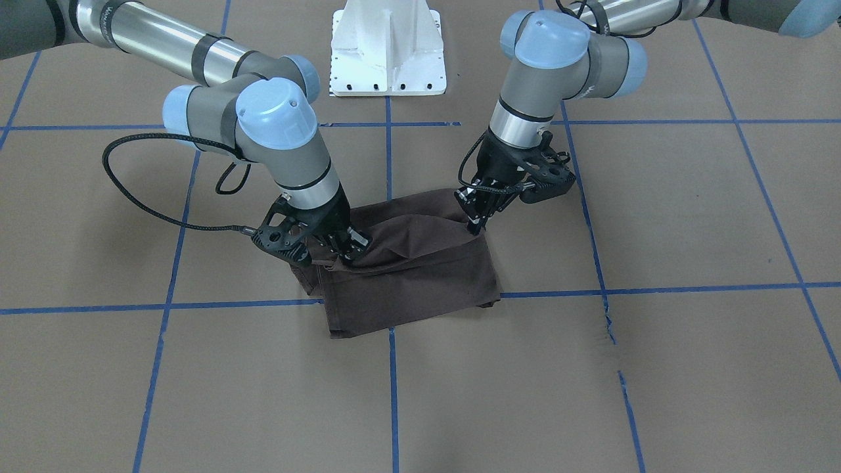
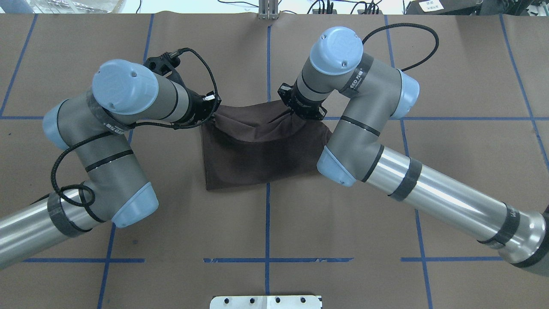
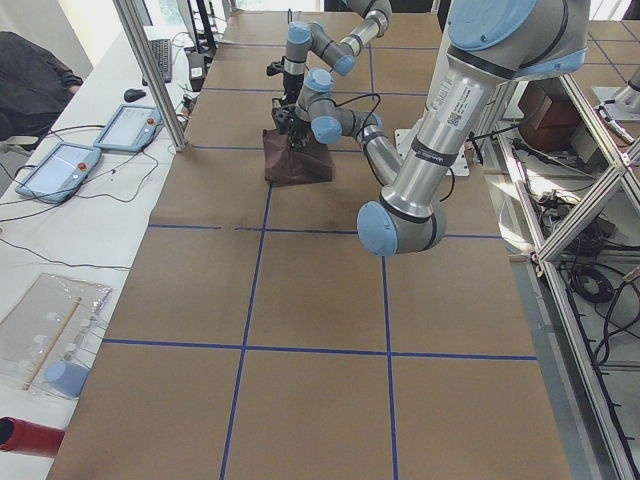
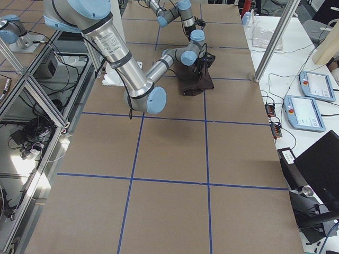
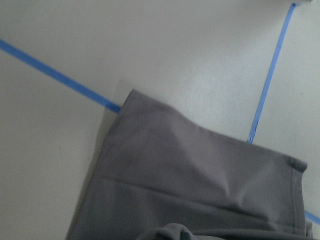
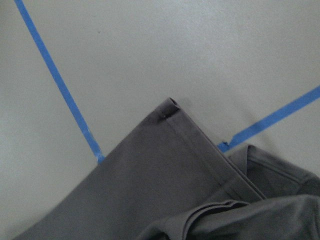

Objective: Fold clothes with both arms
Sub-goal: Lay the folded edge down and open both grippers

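T-shirt [image 1: 407,289] fabric swallows the tips of left gripper [image 1: 474,225] and right gripper [image 1: 344,253].

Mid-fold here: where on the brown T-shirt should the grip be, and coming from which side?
Take the T-shirt by the two end corners of its raised edge, from above, where the right gripper and left gripper pinch it. The cloth sags between them while the rest lies flat, so one middle grip would likely let the ends droop.

brown table [image 1: 657,368] with blue tape lines [image 1: 392,394] carrying a folded t-shirt [image 1: 420,289]
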{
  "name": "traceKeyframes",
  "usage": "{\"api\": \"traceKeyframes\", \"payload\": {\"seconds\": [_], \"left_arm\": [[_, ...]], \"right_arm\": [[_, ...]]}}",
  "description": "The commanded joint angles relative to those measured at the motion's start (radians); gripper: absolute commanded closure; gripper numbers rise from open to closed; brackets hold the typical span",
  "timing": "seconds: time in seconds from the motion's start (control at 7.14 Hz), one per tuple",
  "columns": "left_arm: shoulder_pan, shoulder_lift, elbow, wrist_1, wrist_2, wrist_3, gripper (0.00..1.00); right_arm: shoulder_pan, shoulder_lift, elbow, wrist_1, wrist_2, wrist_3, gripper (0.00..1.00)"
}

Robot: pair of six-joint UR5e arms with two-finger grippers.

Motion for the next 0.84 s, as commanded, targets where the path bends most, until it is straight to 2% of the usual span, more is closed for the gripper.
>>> {"api": "traceKeyframes", "payload": {"seconds": [0.0,0.14,0.28,0.7], "left_arm": [[-0.097,-0.138,0.271,-0.074,0.004,0.078,0.38],[-0.150,-0.191,0.437,-0.159,0.012,0.238,0.00],[-0.208,-0.191,0.491,-0.227,0.015,0.356,0.00],[-0.233,-0.187,0.489,-0.225,0.004,0.388,0.00]], "right_arm": [[0.094,0.171,-0.274,0.007,0.074,-0.058,0.01],[0.129,0.208,-0.370,0.007,0.077,-0.186,0.00],[0.154,0.210,-0.399,0.007,0.077,-0.284,0.00],[0.205,0.202,-0.394,-0.005,0.141,-0.383,0.00]]}}
